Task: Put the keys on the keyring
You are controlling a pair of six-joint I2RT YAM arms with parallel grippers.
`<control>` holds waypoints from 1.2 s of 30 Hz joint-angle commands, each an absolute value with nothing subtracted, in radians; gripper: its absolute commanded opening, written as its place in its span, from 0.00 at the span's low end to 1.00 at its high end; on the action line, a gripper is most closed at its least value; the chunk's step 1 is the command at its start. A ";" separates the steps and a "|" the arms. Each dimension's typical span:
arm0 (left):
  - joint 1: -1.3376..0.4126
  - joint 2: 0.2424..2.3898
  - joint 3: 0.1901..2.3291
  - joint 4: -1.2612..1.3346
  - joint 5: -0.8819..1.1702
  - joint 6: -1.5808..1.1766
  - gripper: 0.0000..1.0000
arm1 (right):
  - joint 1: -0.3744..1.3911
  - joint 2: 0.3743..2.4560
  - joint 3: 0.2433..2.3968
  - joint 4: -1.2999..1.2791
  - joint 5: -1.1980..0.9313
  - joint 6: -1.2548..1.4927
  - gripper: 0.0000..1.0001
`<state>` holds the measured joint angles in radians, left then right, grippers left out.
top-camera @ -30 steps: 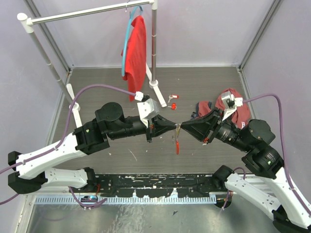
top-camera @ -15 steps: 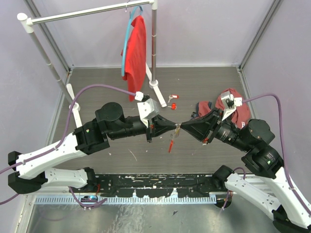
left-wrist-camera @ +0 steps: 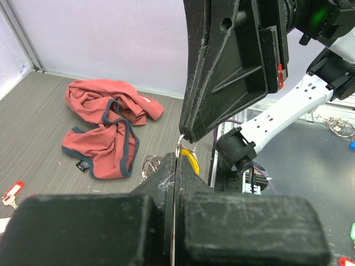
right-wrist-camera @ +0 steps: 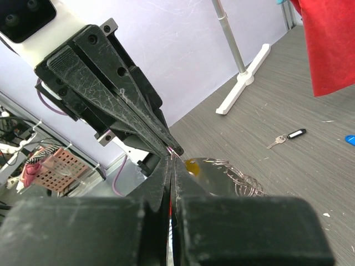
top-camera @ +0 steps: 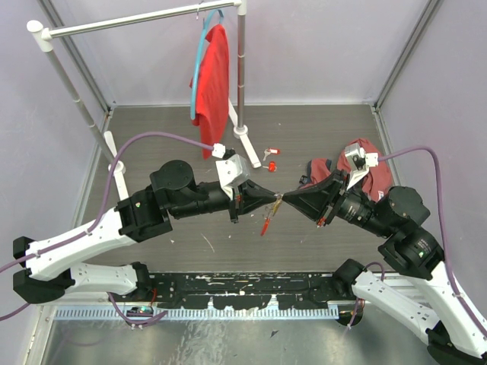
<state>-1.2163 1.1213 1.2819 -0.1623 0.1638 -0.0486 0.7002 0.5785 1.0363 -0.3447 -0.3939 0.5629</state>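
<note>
The table [top-camera: 319, 129] carried a white garment rack [top-camera: 144, 19] at its far left, with a red shirt [top-camera: 215, 76] hung from it on a blue hanger [top-camera: 199, 68]. The left arm [top-camera: 137, 213] and the right arm [top-camera: 403, 228] reached inward from their bases and met tip to tip above the middle of the table. A crumpled red cloth [top-camera: 377, 176] lay on the table at the right, partly hidden by the right arm.

The left gripper [top-camera: 274, 198] had its fingers pressed fully together, no gap showing in its wrist view. The right gripper [top-camera: 286, 199] was likewise closed tight, its fingertips touching those of the left. A small metal ring and a yellow tag [left-wrist-camera: 191, 158] sat at that meeting point – which gripper actually had hold of them could not be told.

The keyring [top-camera: 265, 225] hung below the joined tips, clear of the table, its long red plastic piece tilted down and to the left. Its silvery chain [right-wrist-camera: 238, 177] showed just beyond the right fingers (partly hidden by them).

Loose keys lay on the table beyond the grippers, near the rack's foot: two keys with red tags [top-camera: 269, 155] and, in the right wrist view, one key with a black tag [right-wrist-camera: 287, 137].
</note>
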 commanded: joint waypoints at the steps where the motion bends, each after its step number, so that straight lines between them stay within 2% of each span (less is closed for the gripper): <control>1: -1.221 1.115 1.292 -0.119 0.154 -0.036 0.00 | 0.705 0.584 1.078 -0.356 -0.378 0.537 0.01; 28: -1.221 1.110 1.296 -0.125 0.147 -0.023 0.00 | 0.704 0.614 1.104 -0.462 -0.348 0.495 0.01; 36: -1.220 1.110 1.296 -0.126 0.150 -0.023 0.00 | 0.705 0.621 1.105 -0.448 -0.350 0.484 0.12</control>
